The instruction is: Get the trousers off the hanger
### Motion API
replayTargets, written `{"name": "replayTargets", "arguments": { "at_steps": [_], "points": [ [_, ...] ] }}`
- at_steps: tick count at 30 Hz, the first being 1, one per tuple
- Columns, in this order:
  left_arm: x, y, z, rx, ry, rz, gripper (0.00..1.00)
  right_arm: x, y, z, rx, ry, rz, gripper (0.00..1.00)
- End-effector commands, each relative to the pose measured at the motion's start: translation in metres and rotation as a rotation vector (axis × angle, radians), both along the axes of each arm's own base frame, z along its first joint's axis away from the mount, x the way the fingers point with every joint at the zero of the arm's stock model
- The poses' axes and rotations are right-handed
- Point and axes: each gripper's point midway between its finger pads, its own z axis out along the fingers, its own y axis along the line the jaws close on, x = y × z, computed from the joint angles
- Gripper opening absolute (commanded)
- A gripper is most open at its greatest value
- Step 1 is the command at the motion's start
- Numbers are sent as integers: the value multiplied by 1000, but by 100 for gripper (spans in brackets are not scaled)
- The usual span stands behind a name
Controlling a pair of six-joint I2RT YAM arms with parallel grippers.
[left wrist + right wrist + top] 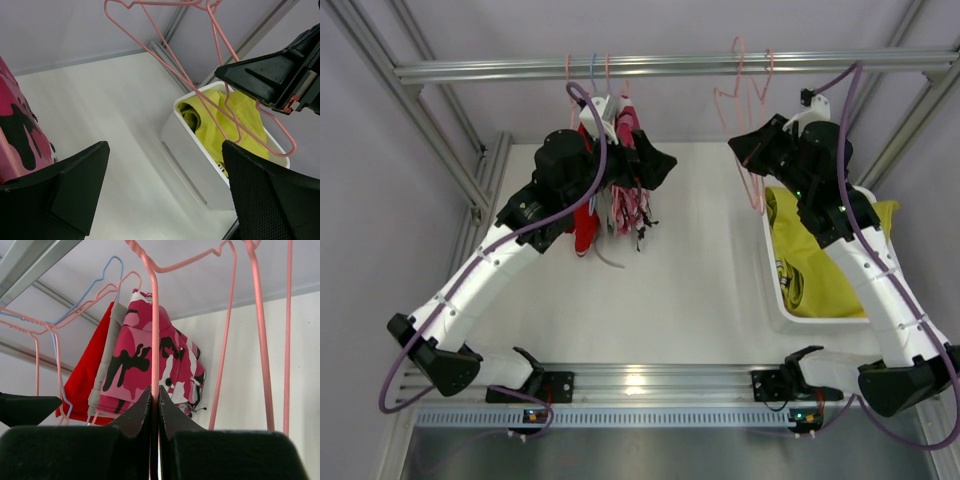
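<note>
The trousers (pixel 810 270) lay heaped in the white bin (pixel 770 280) at the right of the surface (pixel 690 290). They showed as bright yellow cloth with a duller yellow-green fold at the far end, and they were not on a hanger. The right jaws stood above the bin's far left corner, clear of the cloth. They were pinched shut on the wire of a bare pink hanger (pixel 155 330) hooked on the rail (pixel 670 68). The left jaws stood wide and empty, well to the left of the bin. They were just beside the red garment (pixel 584 225) and the pink patterned garment (pixel 632 205), both hanging from the rail.
</note>
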Motion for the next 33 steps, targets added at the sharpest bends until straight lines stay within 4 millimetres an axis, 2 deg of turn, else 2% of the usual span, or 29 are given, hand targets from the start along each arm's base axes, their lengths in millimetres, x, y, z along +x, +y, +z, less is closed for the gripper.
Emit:
{"name": "replayTargets", "arguments": {
  "at_steps": [1, 7, 8, 10, 11, 13, 14, 15, 16, 19, 20, 21, 23, 24, 26, 27, 28, 29, 30, 32, 33],
  "points": [
    [-8, 4, 22, -46, -34, -21, 99, 6, -4, 35, 58, -118, -32, 0],
    [-6, 6, 13, -52, 32, -45, 99, 3, 12, 9, 31, -79, 37, 0],
    [-5, 9, 17, -57, 37, -48, 99, 2, 15, 6, 25, -74, 51, 0],
    [-4, 8, 9, -36, 78, -66, 99, 2, 18, -3, 11, -58, 61, 5],
    [0, 11, 12, -34, 80, -60, 99, 2, 18, -7, 5, -54, 66, 14],
    [0, 16, 13, -32, 81, -66, 99, 0, 18, -7, 0, -57, 68, 21],
    [4, 22, 14, -34, 77, -56, 99, -1, 18, -7, -1, -57, 73, 35],
    [3, 25, 18, -33, 63, -58, 99, -4, 17, -7, -4, -57, 76, 42],
    [2, 27, 21, -32, 51, -58, 99, -7, 17, -6, -8, -60, 79, 57],
    [-1, 35, 32, -31, 15, -43, 99, -18, 10, 5, -24, -91, 78, 78],
    [-5, 38, 36, -42, 10, -71, 99, -23, 7, 10, -31, -107, 77, 95],
    [-11, 40, 45, -44, -9, -94, 99, -34, 3, 22, -31, -142, 78, 99],
    [-18, 45, 50, -22, -48, -108, 99, -45, -4, 31, -76, -197, 84, 99],
    [-24, 53, 56, 12, -98, -97, 99, -57, -10, 40, -82, -234, 80, 99],
    [-21, 68, 54, 63, -129, -27, 99, -68, -17, 40, -144, -268, 81, 99],
    [-15, 87, 57, 107, -171, 67, 99, -78, -23, 45, -159, -294, 76, 100],
    [-12, 98, 49, 150, -164, 110, 99, -82, -27, 45, -202, -314, 75, 99],
    [-13, 112, 50, 181, -180, 160, 99, -86, -30, 40, -235, -314, 79, 99],
    [-8, 129, 48, 239, -202, 236, 99, -96, -36, 43, -278, -356, 76, 100],
    [-9, 150, 41, 314, -196, 317, 99, -100, -43, 37, -343, -370, 65, 99],
    [-6, 170, 38, 369, -194, 410, 99, -107, -49, 37, -367, -384, 55, 99]
  ]
}}
